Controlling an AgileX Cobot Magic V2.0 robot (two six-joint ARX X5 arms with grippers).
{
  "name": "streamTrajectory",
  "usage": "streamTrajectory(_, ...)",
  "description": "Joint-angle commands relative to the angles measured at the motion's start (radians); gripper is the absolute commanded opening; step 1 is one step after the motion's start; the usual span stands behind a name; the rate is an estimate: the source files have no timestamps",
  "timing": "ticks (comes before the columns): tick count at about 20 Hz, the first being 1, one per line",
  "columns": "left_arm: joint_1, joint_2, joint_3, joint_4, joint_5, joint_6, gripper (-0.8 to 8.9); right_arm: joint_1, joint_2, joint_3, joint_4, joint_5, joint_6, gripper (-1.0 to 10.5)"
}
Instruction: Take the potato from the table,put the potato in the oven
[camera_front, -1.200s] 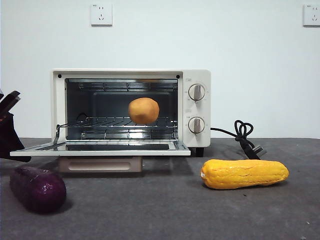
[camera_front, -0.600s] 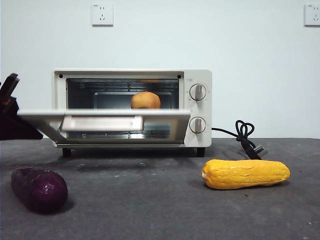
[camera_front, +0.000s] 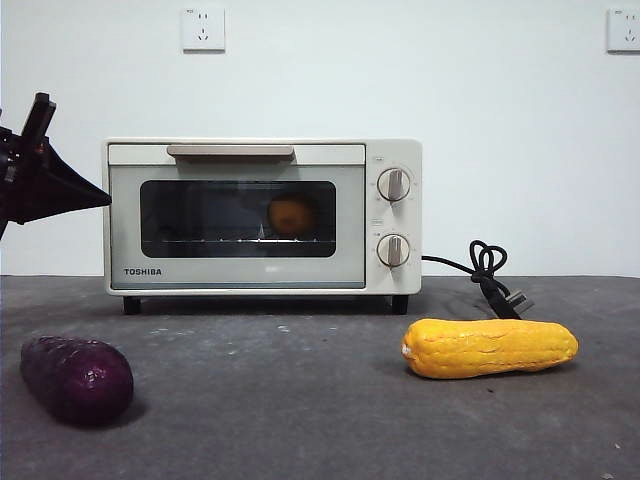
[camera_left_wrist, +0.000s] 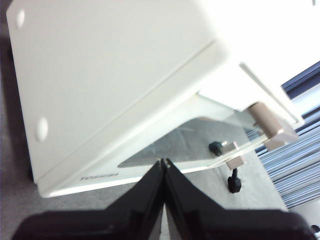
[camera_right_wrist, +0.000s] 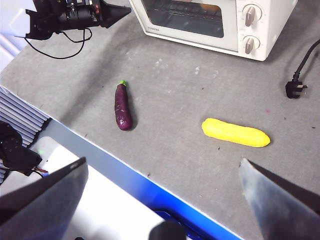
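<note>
While the potato (camera_front: 293, 215) sat behind the closed door of the oven (camera_front: 262, 217), the left pincer (camera_left_wrist: 164, 162) was clenched empty beside it; the right pincer (camera_right_wrist: 160, 170) hung released above the surface (camera_front: 330, 400).

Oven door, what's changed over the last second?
The oven door swung up from lying flat open to fully shut. The left claw, shut on nothing, rose beside the oven's corner. The potato stayed on the rack inside; the eggplant and corn stayed put.
</note>
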Motion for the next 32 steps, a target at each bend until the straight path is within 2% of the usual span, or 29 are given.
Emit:
streamTrajectory(1,-0.005,-0.021,-0.003,-0.009,0.039,-0.015,-0.08,0.002,-0.003,0.001,0.006,0.002,0.009,5.0)
streamTrajectory(4,-0.012,-0.095,-0.003,-0.094,0.059,-0.004,-0.07,0.002,0.006,0.001,0.006,0.003,-0.008,5.0)
streamTrajectory(7,-0.034,-0.233,-0.003,-0.237,0.033,0.080,-0.07,0.002,0.027,0.001,0.006,0.003,-0.062,5.0)
streamTrajectory(12,-0.105,-0.528,-0.003,-0.576,-0.146,0.277,-0.08,0.002,0.080,0.001,0.054,0.002,-0.127,5.0)
streamTrajectory(17,-0.172,-0.779,-0.003,-0.893,-0.338,0.410,-0.07,0.002,0.142,0.001,0.085,0.001,-0.177,5.0)
streamTrajectory(20,-0.203,-0.916,-0.003,-1.038,-0.430,0.439,-0.07,0.002,0.180,0.001,0.085,0.001,-0.190,5.0)
streamTrajectory(24,-0.224,-1.050,0.023,-1.176,-0.462,0.440,-0.08,0.002,0.219,0.001,0.085,-0.001,-0.201,5.0)
streamTrajectory(30,-0.230,-1.093,0.169,-1.376,-0.493,0.517,-0.08,0.002,0.246,0.001,0.085,-0.001,-0.200,5.0)
streamTrajectory(31,-0.230,-1.093,0.181,-1.385,-0.491,0.517,-0.08,0.002,0.246,0.001,0.084,-0.001,-0.200,4.5)
streamTrajectory(32,-0.230,-1.093,0.187,-1.389,-0.491,0.517,-0.08,0.002,0.246,0.001,0.084,-0.001,-0.200,3.4)
